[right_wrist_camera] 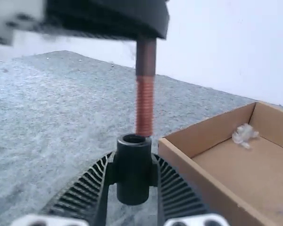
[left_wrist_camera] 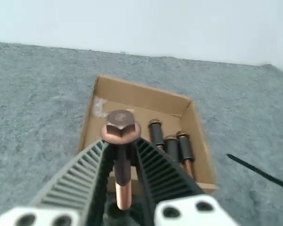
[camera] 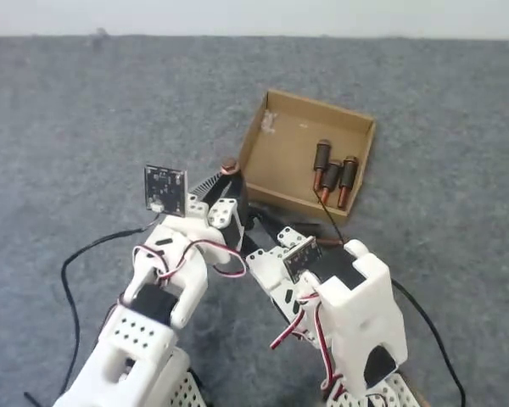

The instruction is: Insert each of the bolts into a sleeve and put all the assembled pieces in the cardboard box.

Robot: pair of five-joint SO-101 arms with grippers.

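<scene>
Two grippers sit close together. The right gripper [right_wrist_camera: 133, 162] is clamped on an upright sleeve [right_wrist_camera: 133, 176]. Directly above it, the left gripper [left_wrist_camera: 120, 145] pinches a bolt [left_wrist_camera: 120, 128], threaded end at the sleeve's mouth. Beyond both, the cardboard box [left_wrist_camera: 132, 92] holds three assembled pieces [left_wrist_camera: 172, 146].

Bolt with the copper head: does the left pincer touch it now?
Touching. The left wrist view shows the bolt clamped in the left pincer, with both ribbed fingers pressed against its shaft.
</scene>
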